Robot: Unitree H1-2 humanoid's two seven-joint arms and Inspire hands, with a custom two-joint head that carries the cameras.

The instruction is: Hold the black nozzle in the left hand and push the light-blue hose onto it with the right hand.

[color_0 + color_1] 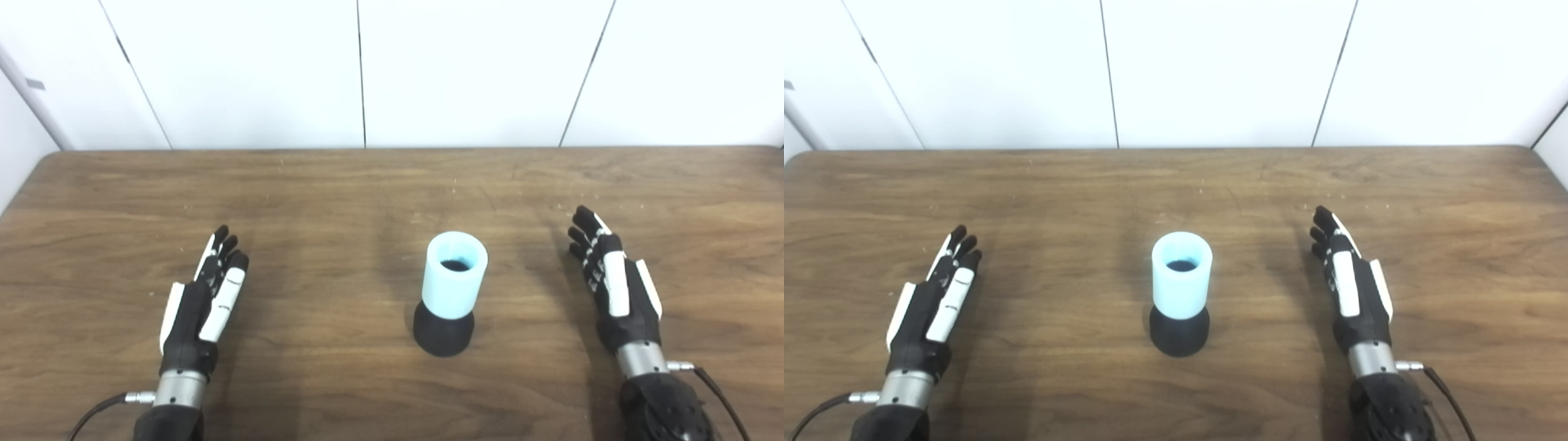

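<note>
1. White wall panels with thin dark seams are standing behind a brown wood-grain tabletop that is filling most of both head views

2. Toward the left side, the left hand is reaching in from the bottom edge and lying low over the wood, its fingers stretching out straight, close side by side and pointing away from the robot; it is holding nothing, and a dark cable is trailing off from its metal wrist

3. Near the middle of the tabletop, the black nozzle is standing upright on its rounded base, well apart from both hands

4. Sitting on top of that nozzle is the light-blue hose, a short upright tube whose lower end is covering the nozzle's upper part; its open mouth is facing up and showing a dark interior

5. Toward the right side, the right hand is coming in from the bottom edge, its fingers extending forward and leaning slightly inward toward the centre; it is empty too, touching neither hose nor nozzle, with a cable leaving its wrist
</note>
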